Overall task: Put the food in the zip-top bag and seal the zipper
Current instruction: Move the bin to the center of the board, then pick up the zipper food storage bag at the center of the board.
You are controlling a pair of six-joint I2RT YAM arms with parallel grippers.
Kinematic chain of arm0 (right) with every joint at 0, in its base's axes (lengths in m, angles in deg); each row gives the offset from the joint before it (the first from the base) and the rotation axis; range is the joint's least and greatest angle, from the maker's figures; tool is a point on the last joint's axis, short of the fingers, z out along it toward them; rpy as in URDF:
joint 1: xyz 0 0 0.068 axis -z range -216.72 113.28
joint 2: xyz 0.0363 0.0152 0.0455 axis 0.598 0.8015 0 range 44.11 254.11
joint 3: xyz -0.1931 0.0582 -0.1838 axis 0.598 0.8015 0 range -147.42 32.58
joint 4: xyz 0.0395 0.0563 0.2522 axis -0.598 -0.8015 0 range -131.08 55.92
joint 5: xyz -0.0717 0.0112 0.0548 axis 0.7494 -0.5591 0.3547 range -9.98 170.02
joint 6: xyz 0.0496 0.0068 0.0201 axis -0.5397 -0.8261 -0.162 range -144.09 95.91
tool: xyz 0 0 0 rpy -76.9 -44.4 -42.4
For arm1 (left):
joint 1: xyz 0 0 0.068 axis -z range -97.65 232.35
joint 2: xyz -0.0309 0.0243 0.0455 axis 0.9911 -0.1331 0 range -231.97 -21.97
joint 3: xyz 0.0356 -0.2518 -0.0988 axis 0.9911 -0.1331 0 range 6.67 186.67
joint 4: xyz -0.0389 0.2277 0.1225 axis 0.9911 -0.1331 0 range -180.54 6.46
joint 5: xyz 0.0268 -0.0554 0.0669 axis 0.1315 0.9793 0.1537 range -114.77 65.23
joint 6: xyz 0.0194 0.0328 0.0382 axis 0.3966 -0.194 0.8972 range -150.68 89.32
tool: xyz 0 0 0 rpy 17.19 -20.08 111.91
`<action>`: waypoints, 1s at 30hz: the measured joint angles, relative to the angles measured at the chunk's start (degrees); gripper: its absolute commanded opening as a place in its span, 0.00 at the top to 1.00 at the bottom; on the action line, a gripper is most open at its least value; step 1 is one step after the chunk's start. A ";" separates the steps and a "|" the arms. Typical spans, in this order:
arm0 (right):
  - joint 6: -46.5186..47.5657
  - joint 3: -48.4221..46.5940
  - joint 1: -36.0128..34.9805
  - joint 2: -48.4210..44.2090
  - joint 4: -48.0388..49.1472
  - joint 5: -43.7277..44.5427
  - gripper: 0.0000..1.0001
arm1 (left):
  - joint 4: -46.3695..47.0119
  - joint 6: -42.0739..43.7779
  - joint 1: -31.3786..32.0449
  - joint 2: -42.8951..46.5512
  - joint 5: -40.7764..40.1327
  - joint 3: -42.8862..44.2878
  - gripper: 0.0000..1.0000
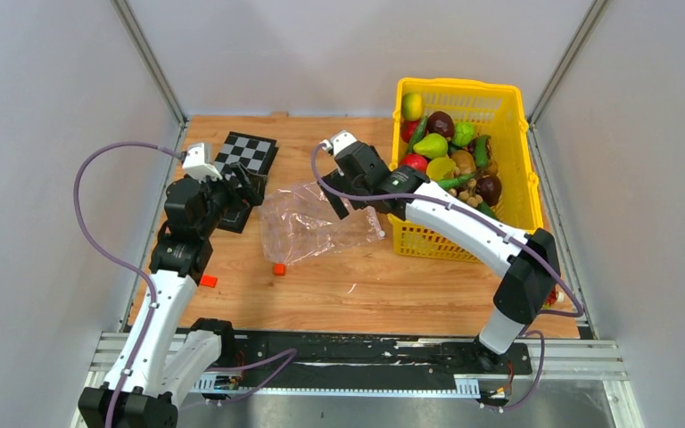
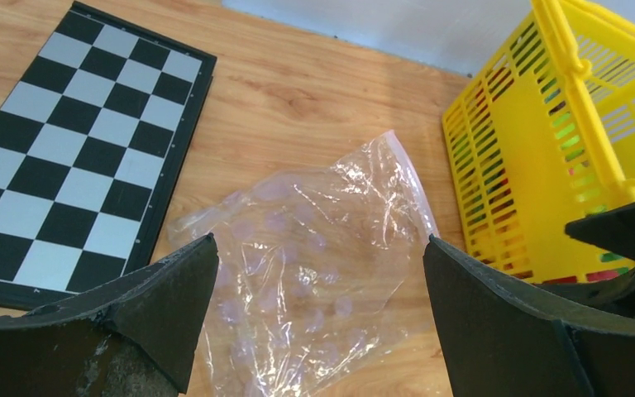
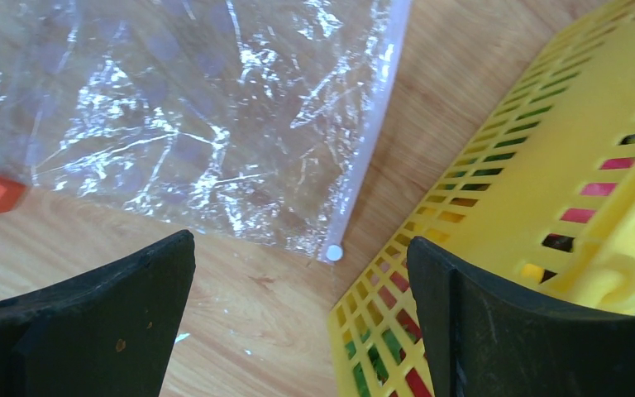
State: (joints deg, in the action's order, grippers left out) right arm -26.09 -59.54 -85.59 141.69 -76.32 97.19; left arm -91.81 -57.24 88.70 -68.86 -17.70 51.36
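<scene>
Barely started: bag (image 1: 317,223) lies flat, empty, on table (image 1: 366,294) btwn chessboard (image 1: 250,152) & yellow basket (image 1: 459,86), zipper (image 3: 364,157) edge nearest basket. All food (image 1: 450,156) sits in basket. Left jaws, right jaws both wide apart, gripping nothing, left above chessboard's edge, right above bag. To do: load food, seal zipper.

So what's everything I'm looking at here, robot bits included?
table: one, brown wood, under everything
zip-top bag: one, clear and crinkly, looks empty, flat mid-table
zipper: one strip, pale pinkish, on the bag edge facing the basket
basket: one, yellow, far right of the table
food: many pieces, red, green, yellow, dark purple, brown, all in the basket
chessboard: one, black and white, far left
blocks: two, orange-red, one at the bag's near edge, the other beside the left arm
left gripper: one, black, open, over the chessboard's right edge
right gripper: one, black, open, over the zipper end beside the basket
</scene>
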 measured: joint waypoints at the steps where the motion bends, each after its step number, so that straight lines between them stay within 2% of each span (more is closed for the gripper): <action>1: -0.04 0.63 0.22 -0.33 0.22 1.11 0.00 | -0.52 0.42 0.00 0.00 0.07 0.00 0.00; 8: -2.34 8.17 1.95 -4.98 -1.05 4.44 0.00 | -3.76 2.01 0.00 0.00 3.28 -0.72 0.00; 12: -3.13 7.78 2.84 -4.50 -1.88 3.23 0.03 | -4.94 1.77 1.18 -0.35 8.04 -2.97 0.00; 14: -3.32 5.20 2.95 -2.47 -2.58 2.89 0.10 | -6.10 1.77 3.21 -0.55 9.77 -3.85 0.02; 18: -3.48 -2.93 3.37 5.53 -2.27 2.01 0.13 | -7.54 0.72 8.76 0.87 12.22 -7.91 0.05; 23: -3.63 -11.50 4.59 15.74 -2.08 1.27 0.18 | -8.26 -4.04 13.46 7.52 13.60 -16.13 0.08; 27: -4.24 -15.56 7.19 20.94 -2.01 0.13 0.18 | -8.20 -7.58 16.72 10.86 13.38 -20.50 0.08; 30: -4.42 -17.68 9.44 23.56 -2.08 -0.35 0.17 | -6.23 -9.73 19.98 10.03 12.85 -22.82 0.09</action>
State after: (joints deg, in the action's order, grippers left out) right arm -30.51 -77.22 -76.14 165.26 -78.40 96.84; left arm -98.04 -66.97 108.68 -58.83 -4.84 28.54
